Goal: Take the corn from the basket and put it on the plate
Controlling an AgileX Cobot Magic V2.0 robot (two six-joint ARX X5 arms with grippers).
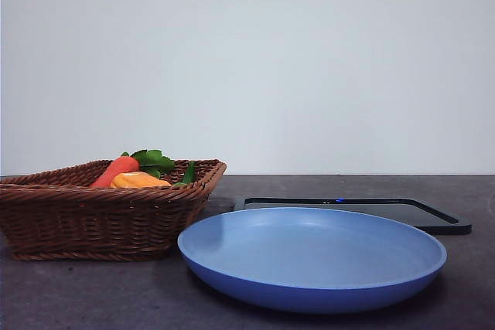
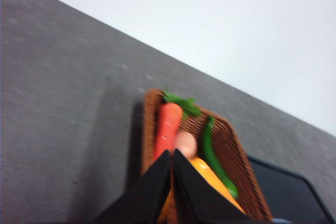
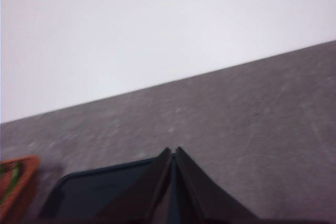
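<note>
Looking at what could go wrong first: the orange-yellow tapered corn cob [image 1: 138,180] lies packed in the brown woven wicker basket [image 1: 100,218] at the lower left of the front frame, right against a smooth red-orange carrot with green leaves [image 1: 116,170], a small pinkish-tan round thing [image 2: 185,142] and a long green pod [image 2: 216,162]. My guess is a hand coming down could easily pinch a neighbour too, or nudge the corn deeper. The cob looks smooth and rounded, so it might slip sideways in a narrow grip.

The left hand [image 2: 172,156] is held back short of the basket with its black jaws pressed together, holding nothing, so it needs to spread first. The right hand [image 3: 174,153] is pressed together too and empty, held back short of the flat black rectangular tray [image 3: 100,195].

The big round light blue plate [image 1: 312,291] sits lower centre on the grey worktop [image 1: 77,291], just beside the basket. Only part of the corn shows above the rim.
</note>
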